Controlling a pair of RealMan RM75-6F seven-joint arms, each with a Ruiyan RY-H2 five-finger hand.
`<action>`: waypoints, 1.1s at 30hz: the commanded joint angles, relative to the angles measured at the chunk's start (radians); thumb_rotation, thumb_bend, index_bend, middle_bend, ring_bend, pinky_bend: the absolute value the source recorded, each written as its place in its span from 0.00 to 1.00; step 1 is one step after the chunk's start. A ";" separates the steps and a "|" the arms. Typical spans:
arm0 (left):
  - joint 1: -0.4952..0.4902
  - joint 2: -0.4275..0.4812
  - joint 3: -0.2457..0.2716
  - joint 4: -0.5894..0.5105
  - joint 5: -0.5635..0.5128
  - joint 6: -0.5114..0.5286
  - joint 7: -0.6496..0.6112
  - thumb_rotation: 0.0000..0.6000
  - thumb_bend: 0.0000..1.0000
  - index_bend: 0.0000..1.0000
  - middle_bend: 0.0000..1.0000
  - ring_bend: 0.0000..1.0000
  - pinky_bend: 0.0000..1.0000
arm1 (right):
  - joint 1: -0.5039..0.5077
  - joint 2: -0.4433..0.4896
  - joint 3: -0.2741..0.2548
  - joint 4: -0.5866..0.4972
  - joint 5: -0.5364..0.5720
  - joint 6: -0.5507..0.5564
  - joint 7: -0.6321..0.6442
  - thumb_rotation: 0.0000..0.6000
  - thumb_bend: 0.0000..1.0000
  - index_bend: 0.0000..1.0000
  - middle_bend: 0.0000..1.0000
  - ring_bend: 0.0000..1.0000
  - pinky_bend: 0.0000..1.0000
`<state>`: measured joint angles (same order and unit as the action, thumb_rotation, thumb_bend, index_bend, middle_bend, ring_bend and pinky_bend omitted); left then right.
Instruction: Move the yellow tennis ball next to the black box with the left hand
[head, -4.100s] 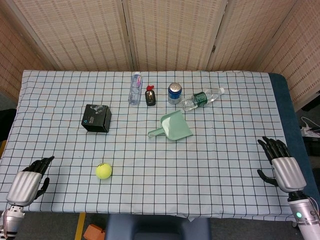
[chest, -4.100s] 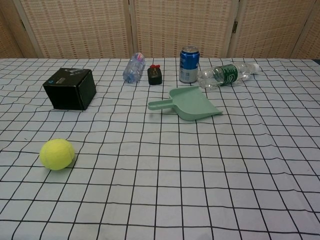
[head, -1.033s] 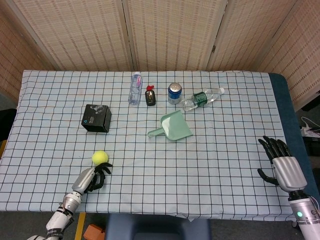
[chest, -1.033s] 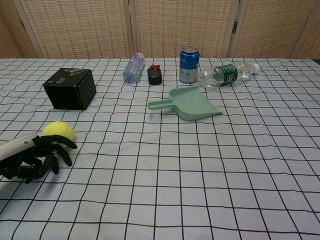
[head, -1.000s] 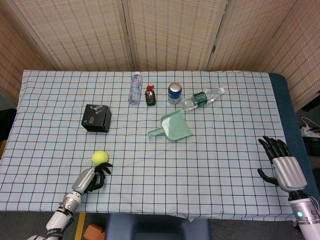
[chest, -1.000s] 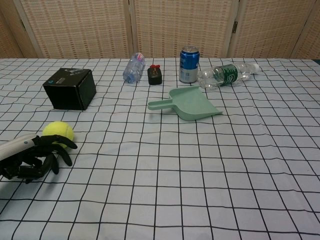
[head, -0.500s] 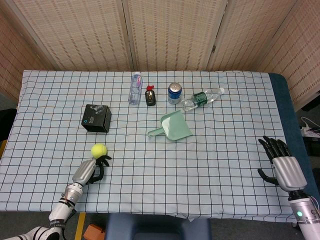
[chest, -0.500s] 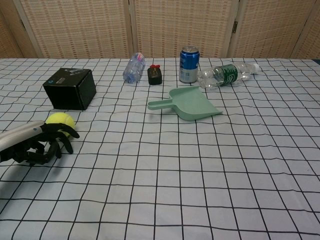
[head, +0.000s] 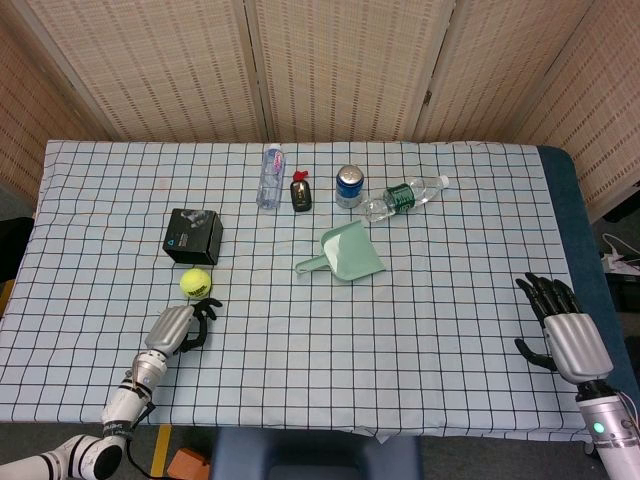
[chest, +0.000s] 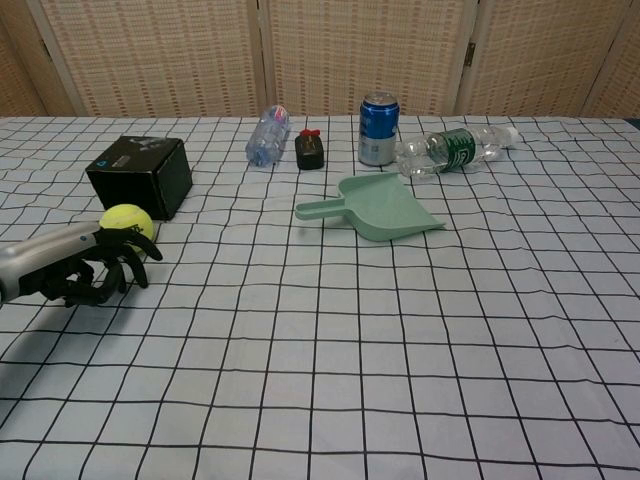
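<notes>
The yellow tennis ball (head: 195, 282) lies on the checked cloth just in front of the black box (head: 194, 236), close to its near face. In the chest view the ball (chest: 126, 221) sits before the middle-left of the box's (chest: 140, 177) near face. My left hand (head: 180, 327) is right behind the ball on the near side, fingers apart and bent downward, holding nothing; its fingertips (chest: 135, 247) reach the ball's near side, and I cannot tell whether they touch it. My right hand (head: 560, 325) is held still above the table's right edge, fingers spread and empty.
A green dustpan (head: 348, 252) lies mid-table. Along the back stand a clear bottle (head: 270, 177), a small dark object with a red top (head: 300, 191), a blue can (head: 349, 186) and a lying green-labelled bottle (head: 405, 196).
The ball has rolled away from the near edge up to the black box, with my left hand following behind it. The right hand has not moved.
</notes>
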<state>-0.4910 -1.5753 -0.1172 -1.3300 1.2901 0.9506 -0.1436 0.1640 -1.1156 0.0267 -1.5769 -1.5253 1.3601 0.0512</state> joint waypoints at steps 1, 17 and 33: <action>-0.014 -0.007 -0.010 0.014 -0.006 -0.003 0.022 1.00 0.73 0.28 0.38 0.40 0.71 | 0.001 0.000 -0.001 0.000 0.000 -0.002 -0.001 1.00 0.21 0.02 0.00 0.00 0.02; -0.082 -0.043 -0.040 0.092 -0.042 -0.004 0.204 1.00 0.73 0.28 0.38 0.40 0.70 | 0.001 0.001 -0.005 0.000 -0.002 -0.007 0.001 1.00 0.21 0.02 0.00 0.00 0.02; -0.146 -0.014 -0.048 0.114 -0.139 -0.077 0.404 1.00 0.47 0.13 0.20 0.22 0.49 | 0.003 -0.001 -0.006 0.001 0.001 -0.013 0.000 1.00 0.21 0.02 0.00 0.00 0.02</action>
<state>-0.6316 -1.5971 -0.1636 -1.2079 1.1624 0.8842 0.2549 0.1673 -1.1167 0.0202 -1.5757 -1.5246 1.3467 0.0511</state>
